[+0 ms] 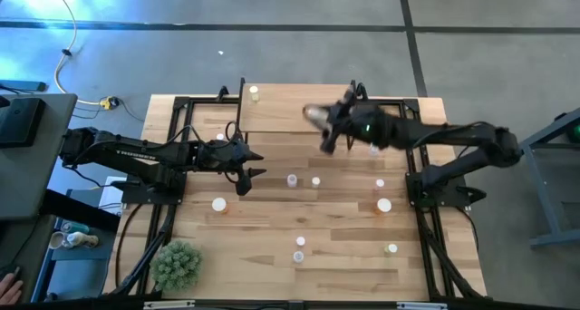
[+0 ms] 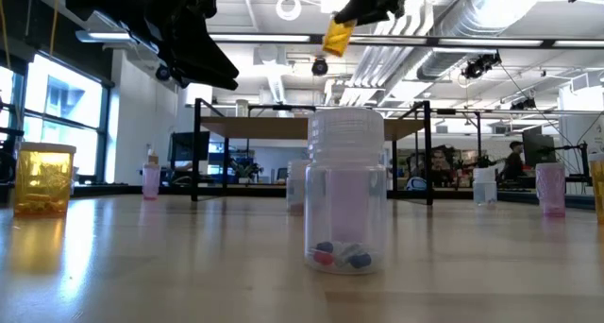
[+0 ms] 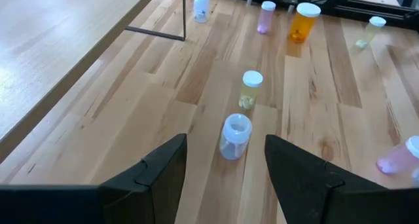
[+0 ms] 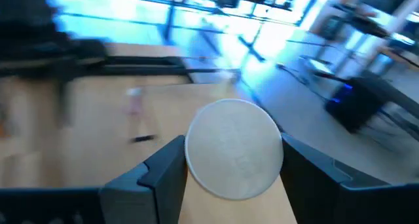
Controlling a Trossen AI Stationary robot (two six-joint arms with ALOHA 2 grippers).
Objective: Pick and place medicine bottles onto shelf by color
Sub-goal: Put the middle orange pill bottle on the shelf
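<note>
Butcher-block worktop (image 1: 272,256) under both arms: I watch the right gripper (image 1: 319,120), clenched on an orange medicine bottle (image 2: 336,36), carry it tilted above the shelf (image 1: 272,111), so the drop lies directly below. My left gripper (image 3: 226,165) hangs released, nearer the clear bottle (image 3: 236,135) straight ahead of it.

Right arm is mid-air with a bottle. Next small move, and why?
Probably lower the right pincer onto the shelf and release. It grips an orange bottle by its white cap, raised above the shelf, whose top holds only one yellow bottle.
</note>
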